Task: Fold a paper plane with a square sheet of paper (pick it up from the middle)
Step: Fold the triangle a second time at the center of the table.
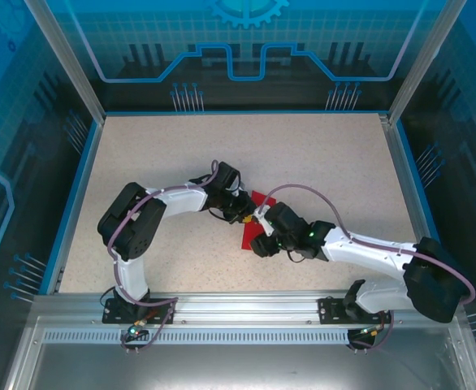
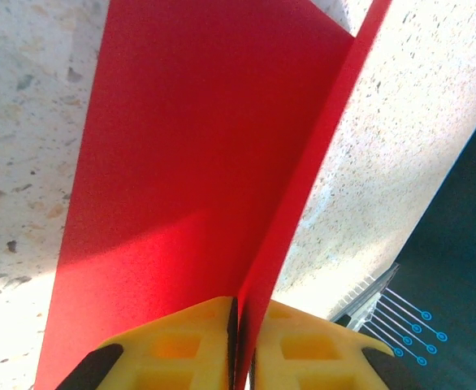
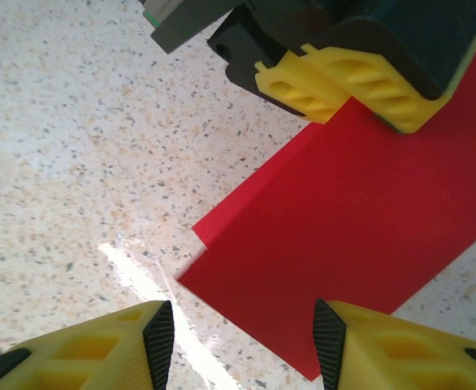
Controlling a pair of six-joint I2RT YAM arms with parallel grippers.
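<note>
Left wrist: left gripper (image 2: 240, 325) pinched tight on upright flap of square sheet of paper (image 2: 189, 162); right wrist: right gripper (image 3: 242, 329) spread wide, empty, above its edge on table (image 3: 75, 122).

Paper (image 2: 197, 162) is plain bright red with zero print, just a darker red where it's shaded. My jaws are yellow on both arms, with black tips (image 3: 158, 333). Desk (image 1: 319, 162) is beige with fine dark and tan speckles, and the rim (image 1: 76, 195) is blue. My arms (image 1: 181, 197) are white with black joints, and the cables (image 1: 303, 189) are purple. Walls (image 1: 246, 49) are blue with a lighter circuit-and-gear pattern.
</note>
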